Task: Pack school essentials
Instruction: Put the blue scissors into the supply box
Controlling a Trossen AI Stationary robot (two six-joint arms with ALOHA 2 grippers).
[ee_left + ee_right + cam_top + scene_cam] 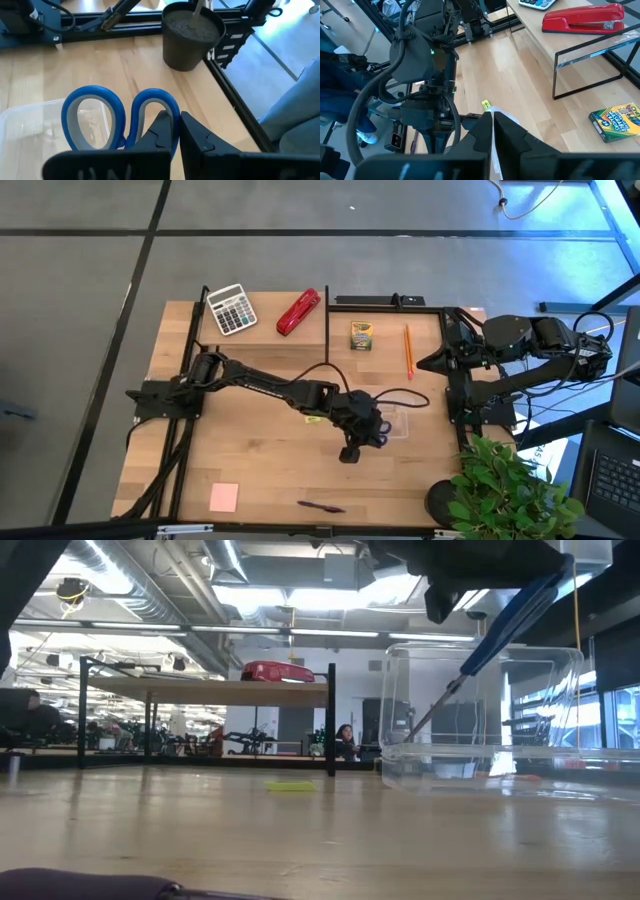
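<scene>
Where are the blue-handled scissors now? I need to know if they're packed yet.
In the low view, the blue-handled scissors hang from the shut left gripper, tips pointing down into the clear container; not yet released.

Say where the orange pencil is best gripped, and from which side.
Grip the orange pencil around its middle, coming straight down from above. It lies flat on bare wood, its length running away from the table's front edge, with the crayon box beside it but apart. Fingers should probably close across its thin width.
</scene>
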